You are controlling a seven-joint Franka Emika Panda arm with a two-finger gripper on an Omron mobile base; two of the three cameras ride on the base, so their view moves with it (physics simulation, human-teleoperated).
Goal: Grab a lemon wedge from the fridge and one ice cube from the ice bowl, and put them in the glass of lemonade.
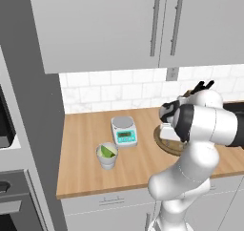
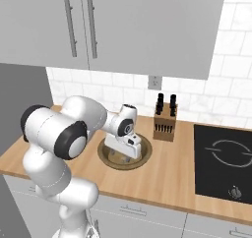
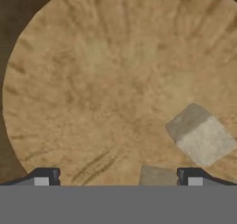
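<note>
The ice bowl (image 2: 142,153), wide, shallow and brownish, sits on the wooden counter. My gripper (image 2: 119,155) points down into it, open, with nothing between its fingers. In the hand view the gripper (image 3: 118,179) hangs close over the bowl floor (image 3: 102,89). One pale ice cube (image 3: 201,135) lies to the right, and a second ice cube (image 3: 157,176) sits at the bottom edge between the fingertips (image 3: 44,177). The glass of lemonade (image 1: 107,156) stands left of the bowl (image 1: 164,146) with yellow-green contents; I cannot tell whether the lemon wedge is among them. The fridge is out of view.
A white-and-teal kitchen scale (image 1: 124,130) stands behind the glass. A knife block (image 2: 165,121) is just right of the bowl by the tiled wall, and a black cooktop (image 2: 224,158) lies further right. Grey wall cupboards (image 2: 123,25) hang overhead.
</note>
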